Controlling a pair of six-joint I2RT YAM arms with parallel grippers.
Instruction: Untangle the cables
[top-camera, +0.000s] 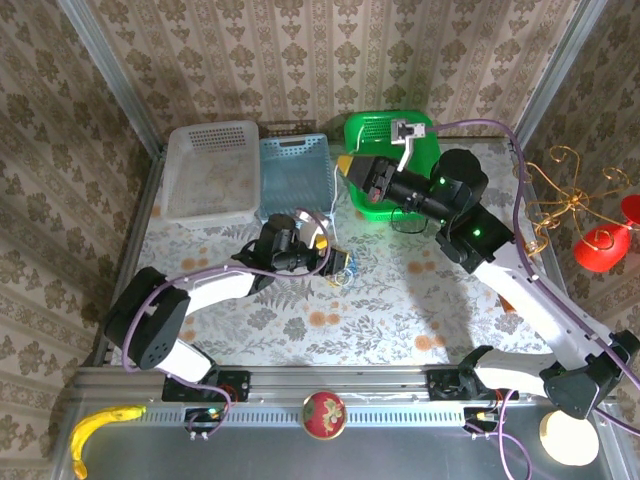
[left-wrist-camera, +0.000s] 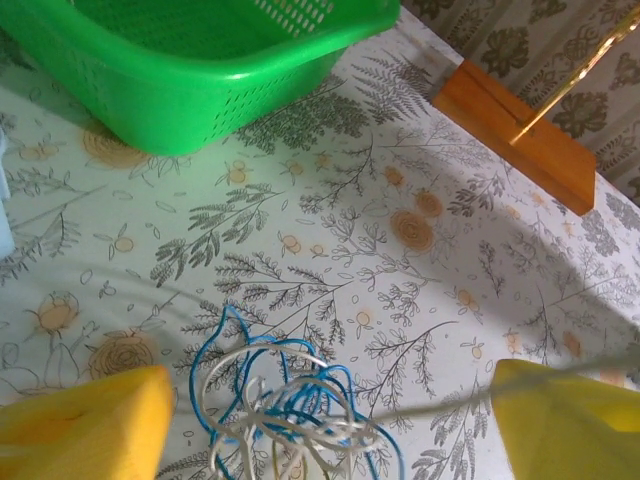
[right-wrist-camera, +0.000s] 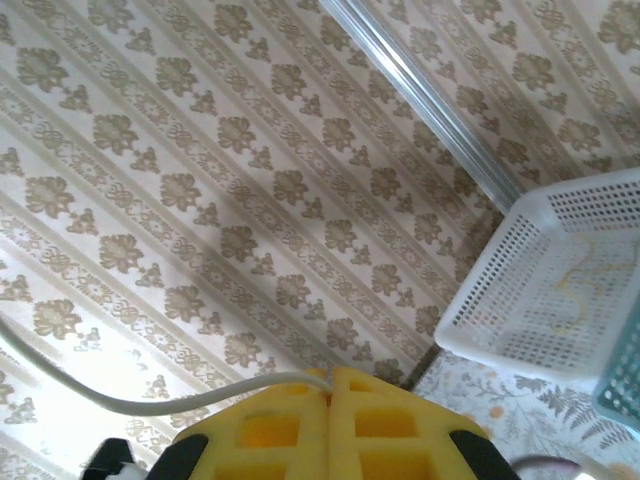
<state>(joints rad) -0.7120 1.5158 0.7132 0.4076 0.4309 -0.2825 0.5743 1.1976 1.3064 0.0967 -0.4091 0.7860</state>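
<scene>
The cables (left-wrist-camera: 290, 405) lie as a small tangle of blue and whitish loops on the flowered tablecloth, also seen from above as the tangle (top-camera: 341, 268). My left gripper (left-wrist-camera: 330, 405) is open, one yellow finger (left-wrist-camera: 85, 425) on each side of the tangle, low over the table; from above the left gripper (top-camera: 333, 262) sits right at it. My right gripper (right-wrist-camera: 330, 380) is shut on a white cable (right-wrist-camera: 150, 400) that trails off left. In the top view the right gripper (top-camera: 346, 168) is raised by the baskets, and the white cable (top-camera: 333, 200) drops to the tangle.
At the back stand a white basket (top-camera: 212, 175) with a thin pale wire (right-wrist-camera: 575, 290) in it, a blue basket (top-camera: 295, 170) and a green basket (top-camera: 372, 128). A gold wire stand with red ornaments (top-camera: 580, 210) is at the right on a wooden block (left-wrist-camera: 515, 135).
</scene>
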